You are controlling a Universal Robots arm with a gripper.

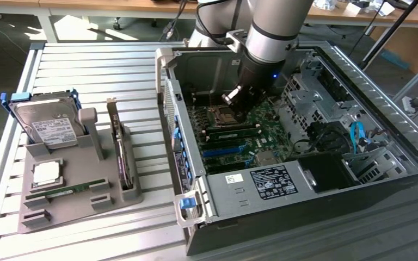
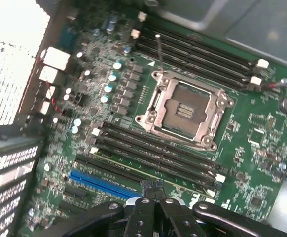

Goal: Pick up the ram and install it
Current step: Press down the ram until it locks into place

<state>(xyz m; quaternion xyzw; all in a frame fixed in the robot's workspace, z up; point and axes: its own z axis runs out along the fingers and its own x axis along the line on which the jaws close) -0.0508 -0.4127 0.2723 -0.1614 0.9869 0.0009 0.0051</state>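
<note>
My gripper (image 1: 235, 101) hangs inside the open computer case (image 1: 383, 103), just above the motherboard (image 1: 267, 117) beside the CPU socket (image 2: 185, 111). In the wrist view its two dark fingertips (image 2: 146, 186) are pressed together, shut with nothing between them, over the bank of long black memory slots (image 2: 153, 150). A thin green edge (image 2: 133, 163) runs along one of these slots, like a ram stick seated on edge. Another green ram stick (image 1: 65, 191) with a white label lies in the grey holder (image 1: 115, 204) at the exterior view's left, far from the gripper.
The grey holder also carries a silver hard drive (image 1: 48, 126), a dark expansion card (image 1: 120, 155) standing on edge and a small square chip (image 1: 45, 172). Drive cages (image 1: 314, 89) and blue cables (image 1: 358, 136) crowd the case's far side. Everything rests on a slatted metal table (image 1: 85, 60).
</note>
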